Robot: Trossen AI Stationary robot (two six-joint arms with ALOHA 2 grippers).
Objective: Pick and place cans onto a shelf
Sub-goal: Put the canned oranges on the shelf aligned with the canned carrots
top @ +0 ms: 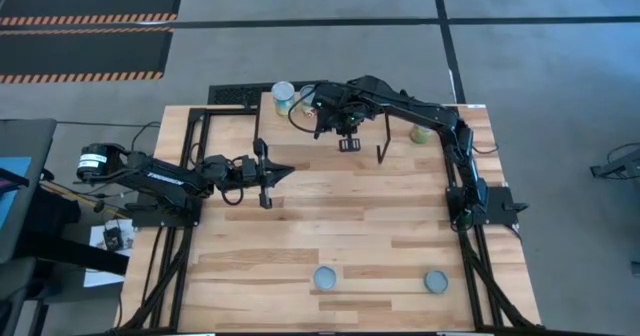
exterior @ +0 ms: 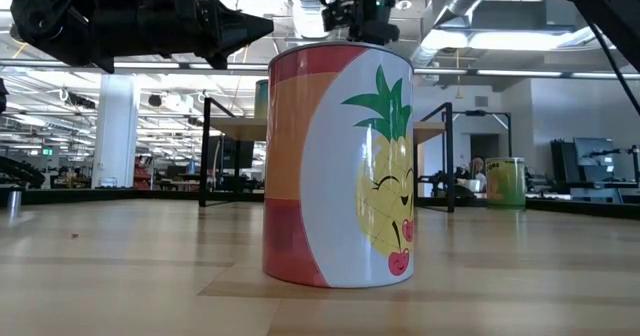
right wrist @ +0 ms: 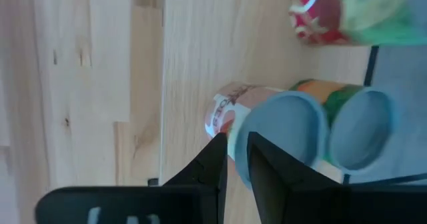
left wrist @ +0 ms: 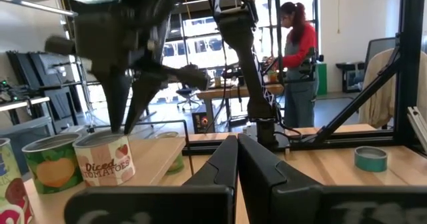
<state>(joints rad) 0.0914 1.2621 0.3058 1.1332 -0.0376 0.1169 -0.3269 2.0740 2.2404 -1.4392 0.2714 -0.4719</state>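
Cans first: near-left can [top: 325, 277] and near-right can [top: 435, 281] stand at the table's near edge. My left gripper [left wrist: 237, 144] hovers mid-table, fingers pressed together, empty. Farther off, my right gripper [right wrist: 237, 141] hangs over the shelf [left wrist: 155, 159], fingers nearly together, holding nothing, just above the diced-tomatoes can [left wrist: 103, 159].

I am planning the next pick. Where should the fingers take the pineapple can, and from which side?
The pineapple can stands upright and alone on the table, so probably grip across its round wall near the top, coming down from above.
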